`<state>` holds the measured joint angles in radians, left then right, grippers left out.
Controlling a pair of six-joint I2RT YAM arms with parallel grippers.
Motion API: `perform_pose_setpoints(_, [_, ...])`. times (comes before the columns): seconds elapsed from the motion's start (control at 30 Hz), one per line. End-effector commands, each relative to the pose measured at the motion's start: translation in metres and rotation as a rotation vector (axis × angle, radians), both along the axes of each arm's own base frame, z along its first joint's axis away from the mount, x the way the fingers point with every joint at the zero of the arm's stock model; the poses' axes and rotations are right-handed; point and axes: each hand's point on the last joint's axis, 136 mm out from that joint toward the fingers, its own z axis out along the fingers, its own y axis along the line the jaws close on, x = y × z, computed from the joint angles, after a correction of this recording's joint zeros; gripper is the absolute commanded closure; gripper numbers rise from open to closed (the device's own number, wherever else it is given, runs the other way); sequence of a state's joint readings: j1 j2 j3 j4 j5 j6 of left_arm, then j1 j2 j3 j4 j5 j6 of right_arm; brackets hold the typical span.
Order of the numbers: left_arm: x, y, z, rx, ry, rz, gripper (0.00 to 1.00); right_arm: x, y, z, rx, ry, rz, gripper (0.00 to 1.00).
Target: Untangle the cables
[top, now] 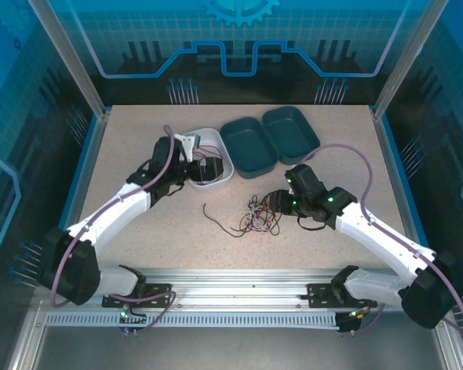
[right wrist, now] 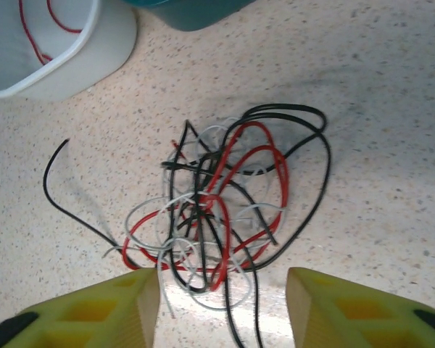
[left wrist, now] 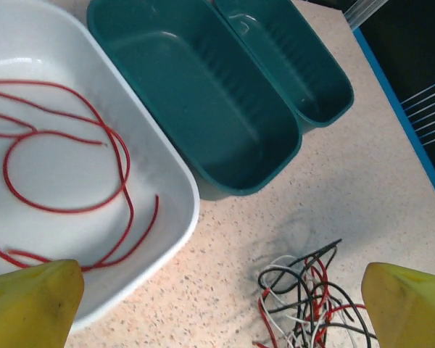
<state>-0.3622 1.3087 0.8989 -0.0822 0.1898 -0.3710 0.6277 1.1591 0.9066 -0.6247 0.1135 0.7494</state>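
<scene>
Top view: the tangle (top: 256,220) of red, black and whitish cables sits on the table (top: 139,131) a bit right of centre, roughly 6 o'clock from the two teal bins (top: 251,146). One black end (top: 214,218) trails out of the pile toward 9 o'clock. The white bin (top: 226,160) is on the 9 o'clock side of the teal pair. It's either touching them or just beside them, can't tell which.

The left claw (top: 203,168) hangs over the white bin. On its wrist cam the jaws are spread about as wide as they go, with the yellow fingertips (left wrist: 29,301) down in the two bottom corners and nothing between them. A red cable (left wrist: 58,210) lies in loose loops on the floor of the white bin, well apart from the pile. In that same view the teal bins are up at 12 to 1 o'clock and both look empty, and an edge of the tangle pokes in at 5 o'clock.

The right claw (top: 276,203) is right at the 3 o'clock edge of the tangle. On its wrist cam it's looking straight down on the pile, jaws apart. A few black and whitish strands run down into the gap between the fingers, but nothing is pinched. The loops there are properly knotted, with red woven through black and whitish. The long black end curls off to 9 o'clock, and a corner of the white bin sits at 11 o'clock.
</scene>
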Motion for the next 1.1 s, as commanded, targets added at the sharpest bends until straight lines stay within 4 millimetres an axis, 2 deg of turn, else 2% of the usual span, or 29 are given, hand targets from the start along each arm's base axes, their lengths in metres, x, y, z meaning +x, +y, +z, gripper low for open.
perform_pose_setpoints(0.0, [-0.006,0.0,0.021,-0.138,-0.081,0.033,0.01,-0.003,0.0,-0.003,-0.076,0.045,0.008,0.57])
perform_pose_setpoints(0.2, [-0.022,0.018,0.011,-0.102,-0.083,0.089,0.01,-0.001,-0.01,-0.018,-0.174,0.098,-0.03,0.59])
perform_pose_setpoints(0.37, [-0.027,0.028,0.007,-0.087,-0.092,0.129,0.01,0.002,0.002,-0.025,-0.135,0.111,-0.001,0.6])
perform_pose_setpoints(0.57, [-0.027,0.031,0.008,-0.089,-0.096,0.146,0.01,0.007,0.012,-0.035,-0.124,0.128,0.022,0.64])
perform_pose_setpoints(0.77, [-0.027,0.034,0.005,-0.097,-0.077,0.165,0.01,0.013,0.026,-0.045,-0.096,0.139,0.052,0.73])
perform_pose_setpoints(0.93, [-0.027,0.041,0.005,-0.101,-0.071,0.194,0.01,0.018,0.023,-0.039,-0.123,0.123,0.045,0.89])
perform_pose_setpoints(1.07, [-0.028,0.044,0.011,-0.114,-0.077,0.205,0.01,0.018,0.018,-0.022,-0.127,0.074,0.046,0.92])
